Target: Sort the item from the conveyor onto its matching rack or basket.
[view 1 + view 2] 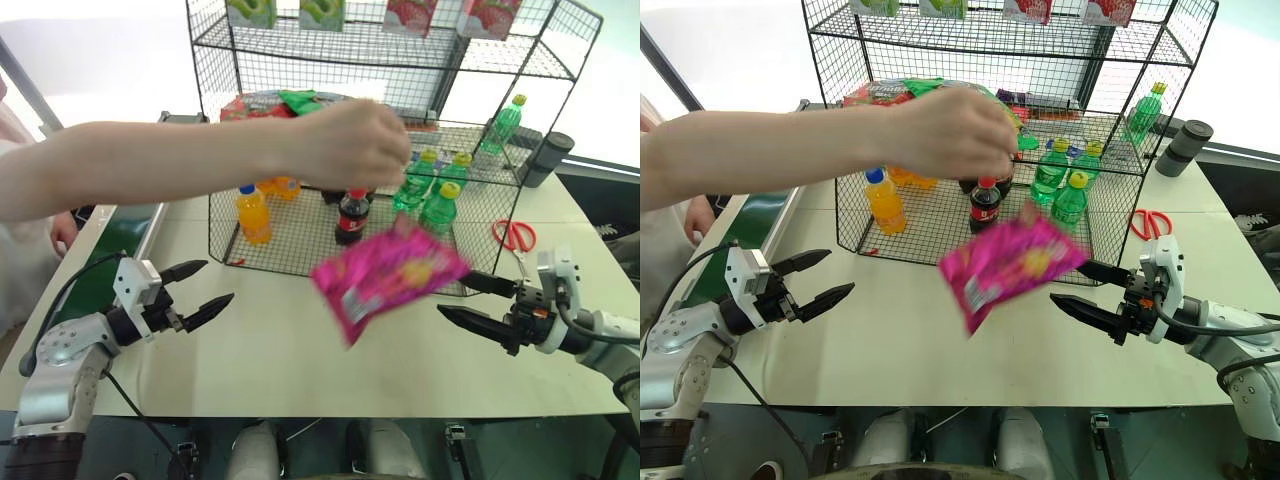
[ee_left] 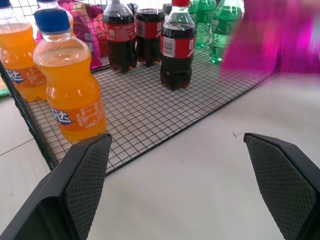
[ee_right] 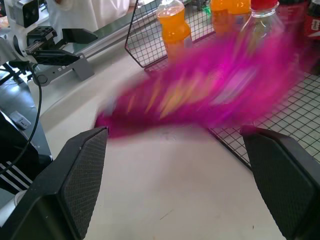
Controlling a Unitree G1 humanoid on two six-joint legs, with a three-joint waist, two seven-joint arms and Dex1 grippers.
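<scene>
Above the white table (image 1: 300,370), between the 2 grippers, the magenta snack bag (image 1: 388,276) is blurred in mid-air just below a person's hand (image 1: 350,145), in front of the black wire rack (image 1: 400,110). The left gripper (image 1: 205,288) and right gripper (image 1: 462,300) both hover with fingers spread wide, holding nothing. The green conveyor (image 1: 90,280) runs along the table's left.

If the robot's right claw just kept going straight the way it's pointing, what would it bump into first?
Most likely the pink snack bag, which is blurred in mid-air right ahead of the open right gripper, below a person's hand. Beyond it stand the orange bottles on the wire rack. Depth is hard to judge.
</scene>
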